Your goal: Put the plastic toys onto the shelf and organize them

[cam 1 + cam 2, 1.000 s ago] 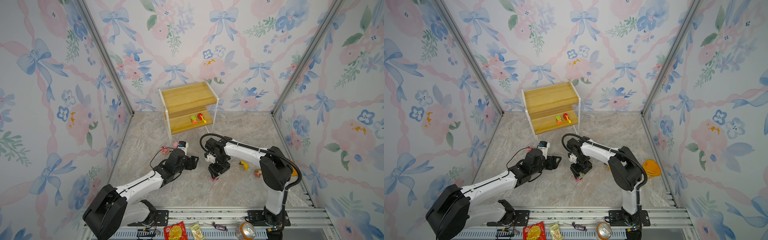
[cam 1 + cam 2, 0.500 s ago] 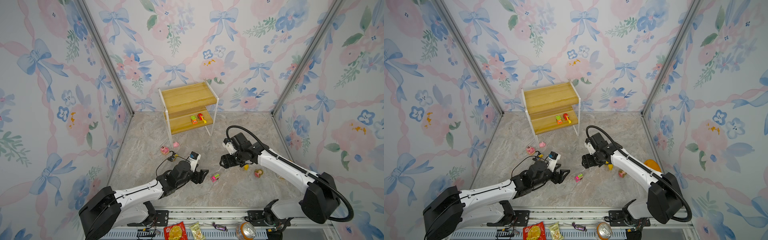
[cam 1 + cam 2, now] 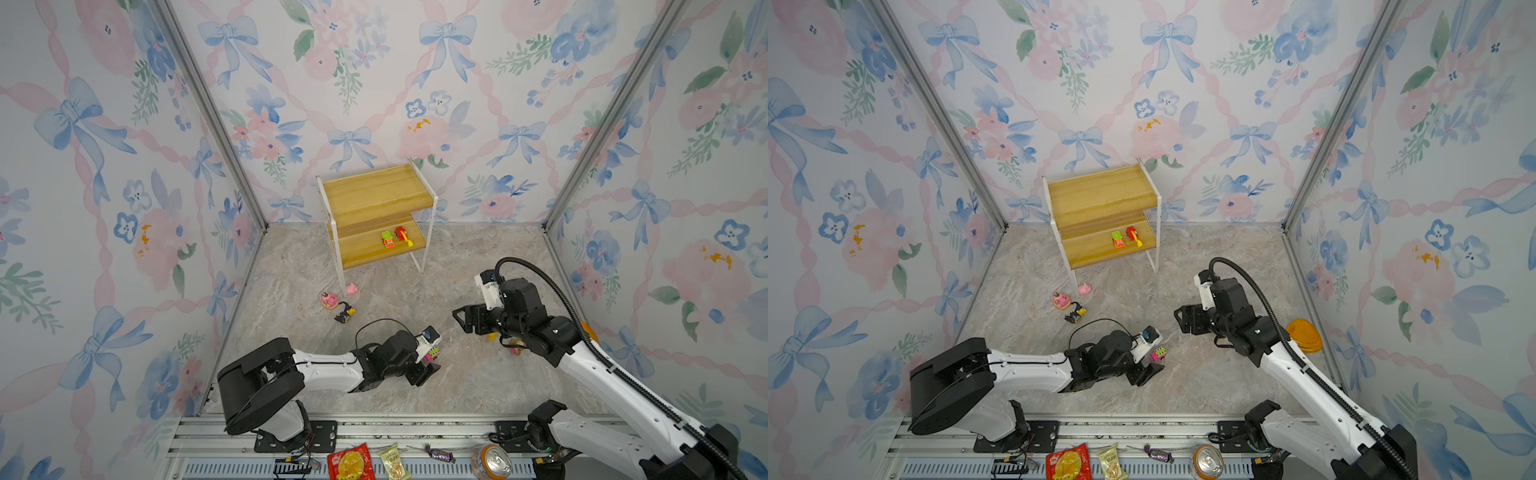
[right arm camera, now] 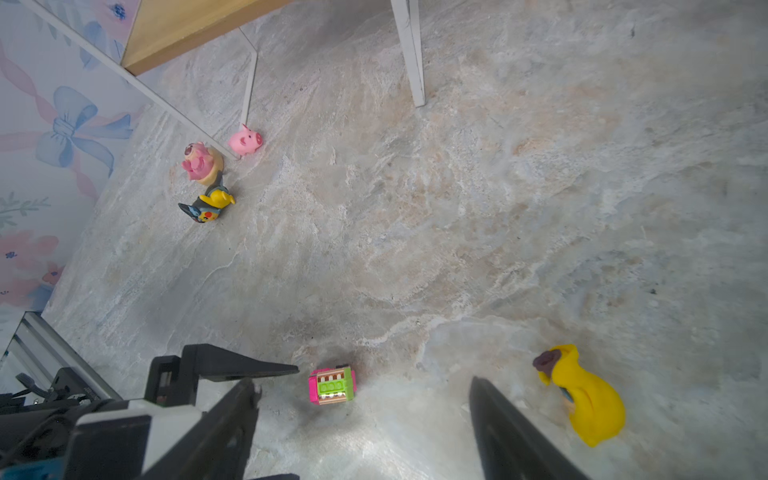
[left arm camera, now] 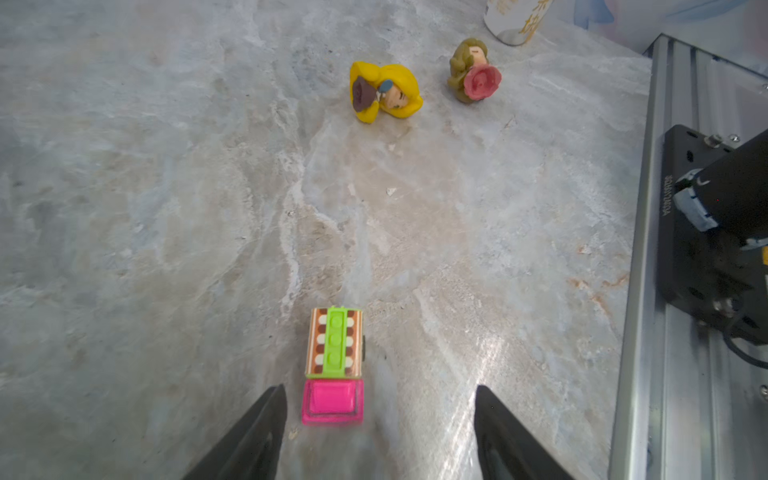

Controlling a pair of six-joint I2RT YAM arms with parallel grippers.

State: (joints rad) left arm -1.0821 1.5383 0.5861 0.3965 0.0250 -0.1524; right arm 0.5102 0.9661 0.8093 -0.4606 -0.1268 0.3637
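In both top views a small two-tier shelf (image 3: 374, 191) stands at the far edge of the marbled worktop (image 3: 457, 257), about midway along it. On its lower board a green-orange car (image 3: 387, 240) and a red car (image 3: 402, 235) sit side by side; the upper board is bare wood. Just beside the shelf's front left leg, a pink pig (image 3: 352, 289), a round pink figure (image 3: 329, 300) and a black-yellow figure (image 3: 345, 315) lie close together on the worktop. Toward the near edge the left gripper (image 3: 428, 368) reaches low over the worktop, with a pink car (image 3: 432, 354) at its tip. The right gripper (image 3: 462, 321) hangs nearer the right edge, well apart from that car. A yellow-haired figure (image 3: 491, 336) and a pink-dress doll (image 3: 516, 350) peek out from under its arm. In the left wrist view the left gripper's fingers (image 5: 266, 419) are spread wide and grasp nothing. The pink car stands on its wheels on the worktop between their tips, closer to one finger. Farther off the yellow-haired figure lies on its side, with the pink-dress doll upright just beside it. In the right wrist view the right gripper's fingers are likewise spread wide with nothing held. Below them the pink car rests on the worktop beside a left finger, and the yellow-haired figure lies off to one side. The pig and its two neighbours cluster by the shelf leg.
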